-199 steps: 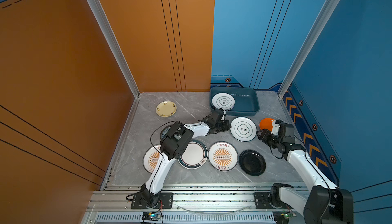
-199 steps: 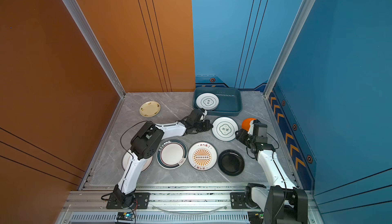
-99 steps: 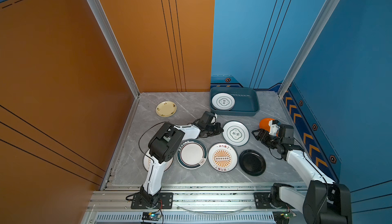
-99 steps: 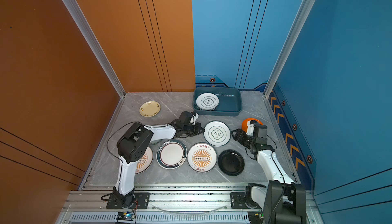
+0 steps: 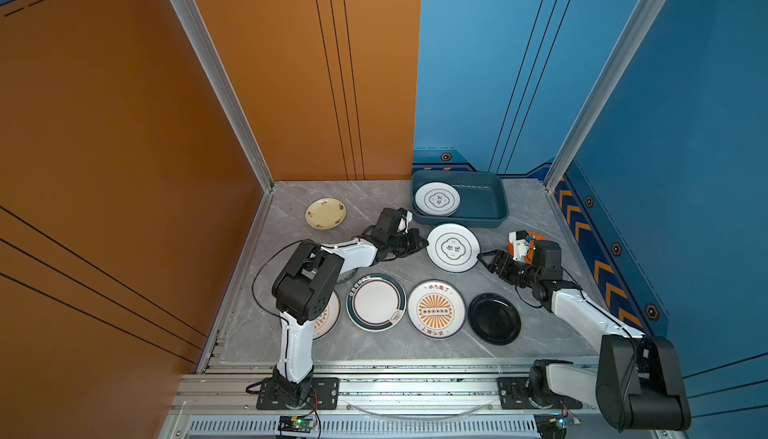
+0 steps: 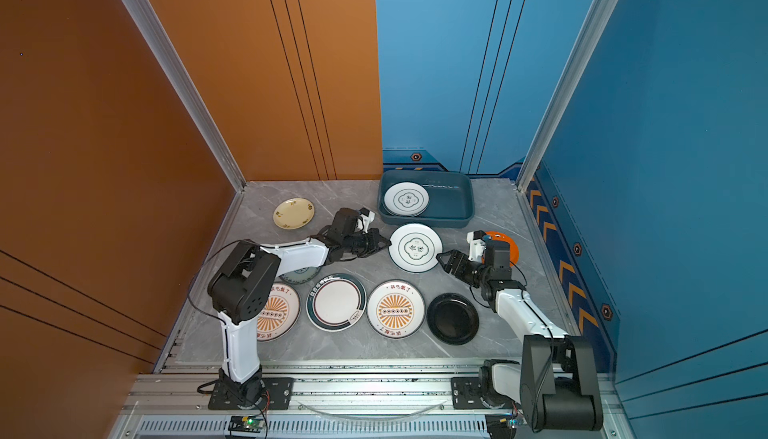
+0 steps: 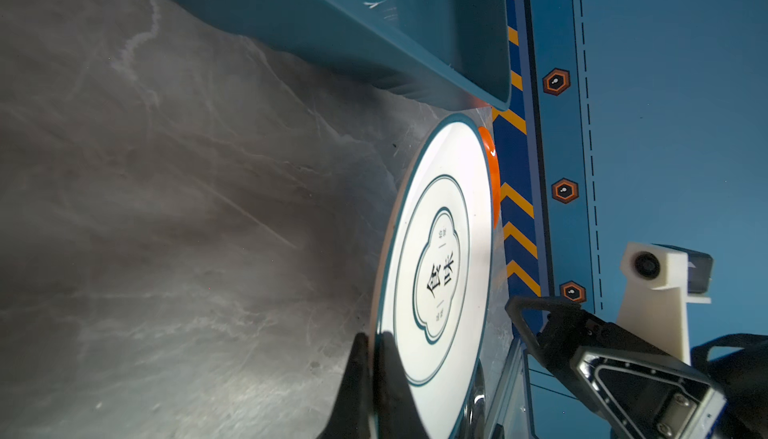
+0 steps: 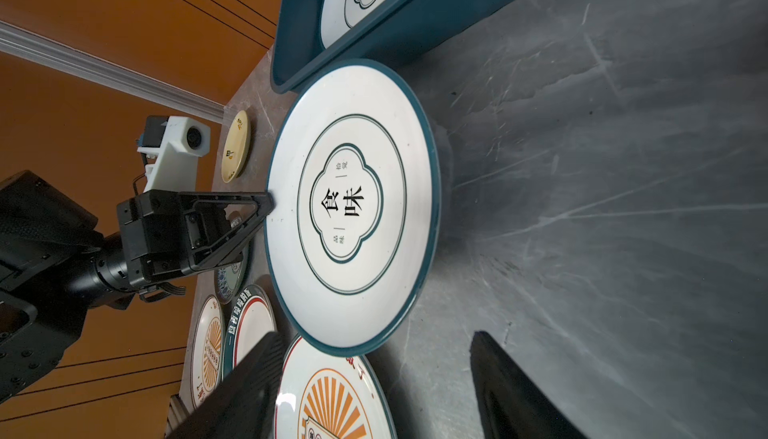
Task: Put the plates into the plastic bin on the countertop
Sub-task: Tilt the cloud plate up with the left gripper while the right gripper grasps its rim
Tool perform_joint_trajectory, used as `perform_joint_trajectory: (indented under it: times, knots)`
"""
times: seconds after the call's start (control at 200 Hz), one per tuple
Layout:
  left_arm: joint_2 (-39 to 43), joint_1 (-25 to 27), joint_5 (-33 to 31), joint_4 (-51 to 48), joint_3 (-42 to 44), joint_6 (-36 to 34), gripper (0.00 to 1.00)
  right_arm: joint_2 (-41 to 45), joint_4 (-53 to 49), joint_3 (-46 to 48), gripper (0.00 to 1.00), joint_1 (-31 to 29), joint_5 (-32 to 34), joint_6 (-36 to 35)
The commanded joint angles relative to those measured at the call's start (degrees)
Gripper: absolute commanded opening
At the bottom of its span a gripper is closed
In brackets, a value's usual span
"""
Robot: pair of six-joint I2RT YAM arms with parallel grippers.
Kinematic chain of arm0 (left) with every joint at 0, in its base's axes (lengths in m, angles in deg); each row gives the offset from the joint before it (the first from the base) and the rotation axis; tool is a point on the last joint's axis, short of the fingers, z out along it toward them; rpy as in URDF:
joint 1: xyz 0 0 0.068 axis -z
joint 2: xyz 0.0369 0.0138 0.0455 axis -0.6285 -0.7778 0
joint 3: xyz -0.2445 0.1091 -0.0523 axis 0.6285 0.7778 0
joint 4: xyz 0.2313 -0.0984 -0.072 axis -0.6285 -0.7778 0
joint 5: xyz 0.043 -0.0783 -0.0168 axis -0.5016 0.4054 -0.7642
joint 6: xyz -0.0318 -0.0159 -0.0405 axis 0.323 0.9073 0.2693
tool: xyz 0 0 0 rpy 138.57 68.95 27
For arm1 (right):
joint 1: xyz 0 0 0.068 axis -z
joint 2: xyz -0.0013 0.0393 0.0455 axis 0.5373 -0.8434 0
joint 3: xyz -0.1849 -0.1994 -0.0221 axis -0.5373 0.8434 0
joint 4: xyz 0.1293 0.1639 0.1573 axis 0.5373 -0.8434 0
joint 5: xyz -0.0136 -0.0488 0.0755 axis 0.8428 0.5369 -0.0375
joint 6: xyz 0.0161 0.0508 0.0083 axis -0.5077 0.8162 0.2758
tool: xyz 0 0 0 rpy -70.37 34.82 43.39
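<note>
Plate (image 5: 453, 248), round and glossy white, contrasts with veined grey countertop (image 5: 365, 196).

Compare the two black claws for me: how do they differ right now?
The left claw is shut, pinching the rim of the round white teal-rimmed plate; the right claw is open, holding nothing. The left claw touches that plate; the right claw sits near its opposite edge. Both are black and point at that plate.
</note>
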Motion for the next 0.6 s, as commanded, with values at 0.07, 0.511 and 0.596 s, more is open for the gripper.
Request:
perform_joint_trajectory:
  times: [0.07,0.511,0.596]
  knots:
    - [5.9,-0.1,3.4,2.8,1.7,1.2,0.0,-2.6,3.6,-1.8,0.73,-1.4,-0.9,1.4]
    - [9.9,-0.9,4.7,2.7,3.9,0.9,0.0,-8.7,12.6,-4.4,0.63,-5.3,-1.1,7.7]
    - [10.3,-1.0,4.7,2.8,4.2,0.7,0.0,-10.0,15.6,-4.6,0.52,-6.0,-1.6,10.0]
